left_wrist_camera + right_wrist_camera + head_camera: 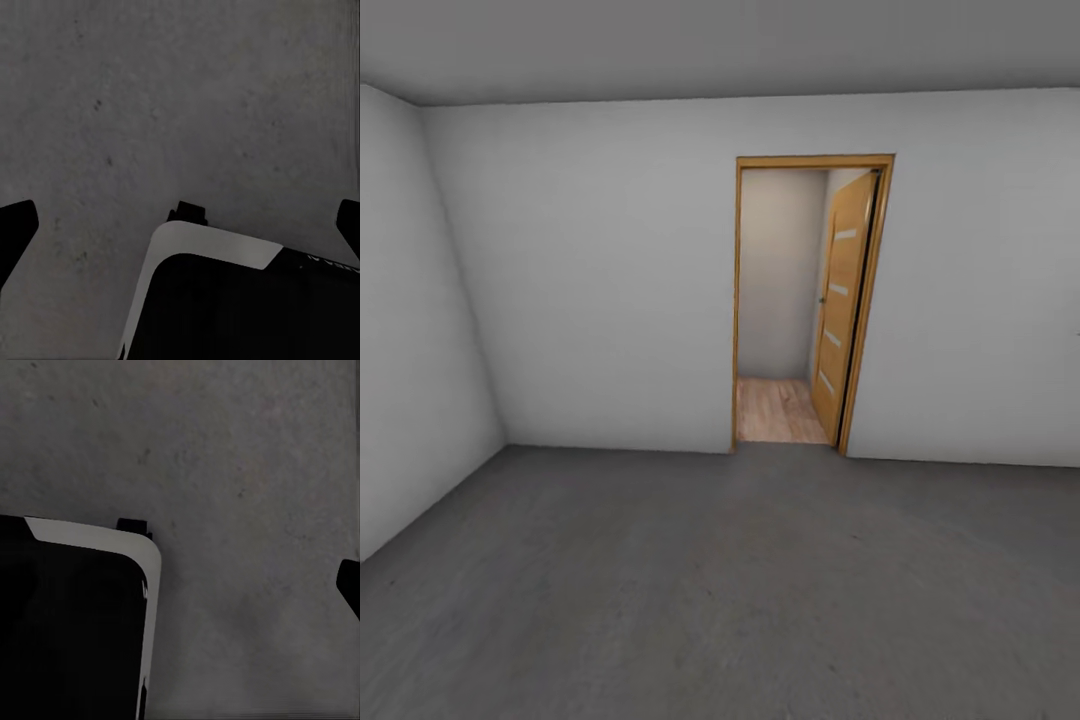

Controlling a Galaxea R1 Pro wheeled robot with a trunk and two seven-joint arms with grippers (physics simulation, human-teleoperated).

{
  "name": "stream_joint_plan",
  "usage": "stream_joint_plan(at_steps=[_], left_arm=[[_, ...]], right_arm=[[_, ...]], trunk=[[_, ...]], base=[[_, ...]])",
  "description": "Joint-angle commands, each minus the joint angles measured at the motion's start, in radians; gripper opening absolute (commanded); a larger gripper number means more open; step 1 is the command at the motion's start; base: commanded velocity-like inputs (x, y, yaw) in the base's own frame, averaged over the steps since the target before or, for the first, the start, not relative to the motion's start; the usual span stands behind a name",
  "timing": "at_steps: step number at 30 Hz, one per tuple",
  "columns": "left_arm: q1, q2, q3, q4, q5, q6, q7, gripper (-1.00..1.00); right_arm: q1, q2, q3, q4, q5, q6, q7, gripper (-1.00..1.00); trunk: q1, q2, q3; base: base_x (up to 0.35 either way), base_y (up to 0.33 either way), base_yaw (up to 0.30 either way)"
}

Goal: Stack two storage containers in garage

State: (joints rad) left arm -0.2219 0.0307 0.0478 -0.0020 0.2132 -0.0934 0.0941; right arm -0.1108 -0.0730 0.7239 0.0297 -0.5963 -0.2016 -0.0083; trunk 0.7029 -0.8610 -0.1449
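Concrete floor [690, 590], dark grey and mottled, is seen across the lower half of the head view, bounded by plain pale walls; by that the robot is judged to be standing in the garage. At the left a side wall [410, 330] is met by the far wall [580, 290] in a corner. Further right an open doorway [785, 300] is set into the far wall, its wooden door [845, 310] swung inward against the right jamb, and light plank flooring [780, 410] is shown beyond the sill. The head is pointed at this opening, so the robot is judged to be either freshly arrived or about to be driven back toward the living room for a container. No container is seen in any of the pictures, so where the two boxes lie cannot be told.

In the left wrist view the same concrete is looked down upon, which suggests the arm is hung low at the side for travel. A dark body with a pale rounded edge [217, 251], probably the robot's own base, is seen beneath. The left gripper [184, 225] is shown with dark fingertips [15, 229] at both edges of the picture, spread wide, with nothing between them.

In the right wrist view the floor and the base's pale edge [90, 536] are seen likewise. One fingertip [349, 585] of the right gripper is visible at the border; how far it is spread cannot be told, though nothing is seen held.
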Motion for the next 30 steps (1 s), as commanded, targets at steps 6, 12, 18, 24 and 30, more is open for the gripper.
stream_joint_plan(at_steps=[6, 12, 18, 24, 30], left_arm=[[-0.001, 0.000, 0.004, 0.000, -0.001, -0.003, -0.007, 1.00], [-0.001, -0.005, 0.005, -0.001, -0.004, 0.006, -0.010, 1.00], [-0.001, -0.001, 0.007, -0.001, 0.001, 0.003, -0.010, 1.00], [-0.001, -0.003, 0.005, 0.000, 0.001, -0.002, -0.010, 1.00], [-0.001, -0.007, 0.005, 0.000, 0.003, 0.000, -0.010, 1.00]], right_arm=[[-0.001, 0.001, 0.009, 0.003, -0.003, -0.001, 0.000, 1.00], [-0.001, 0.000, 0.009, 0.003, -0.003, 0.001, 0.001, 1.00], [-0.001, 0.000, 0.009, 0.004, -0.002, 0.001, 0.002, 1.00], [-0.001, -0.001, 0.009, 0.003, -0.002, 0.001, 0.002, 1.00], [-0.001, -0.001, 0.009, 0.003, -0.002, 0.001, 0.002, 1.00]], trunk=[[0.000, -0.001, -0.001], [0.000, -0.001, -0.001], [0.000, -0.001, -0.001], [0.000, -0.001, -0.001], [0.000, -0.001, -0.001]], base=[[0.000, 0.000, -0.298], [0.000, 0.000, -0.298], [0.000, 0.000, -0.298], [0.000, 0.000, -0.298], [0.000, 0.000, -0.298]])
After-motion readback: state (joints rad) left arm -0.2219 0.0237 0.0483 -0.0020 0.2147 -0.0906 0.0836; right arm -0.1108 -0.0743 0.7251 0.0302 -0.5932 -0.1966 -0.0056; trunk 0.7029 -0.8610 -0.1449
